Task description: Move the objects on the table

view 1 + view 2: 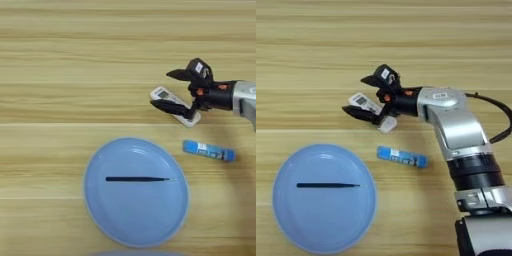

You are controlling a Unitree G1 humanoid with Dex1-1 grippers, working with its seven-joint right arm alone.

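Plate [136, 192] sits nearest, the stick [137, 179] lying across it. Just beyond, the tube [208, 150] rests on the table [60, 75]. Further back, the tool [366, 96] hovers wide open, near finger over the remote [175, 106], the other beyond it, nothing gripped. Looks like a pick-up: next, lower and close squarely. Bare wood beyond.

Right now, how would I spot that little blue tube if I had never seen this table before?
Start at the big round light-blue plate on the wooden table, the one with a thin black stick lying across it. Just off the plate's upper right rim, lying flat on the bare wood, is the blue tube. It alone is bright blue with a white label; the white remote beyond it sits under the open tool.
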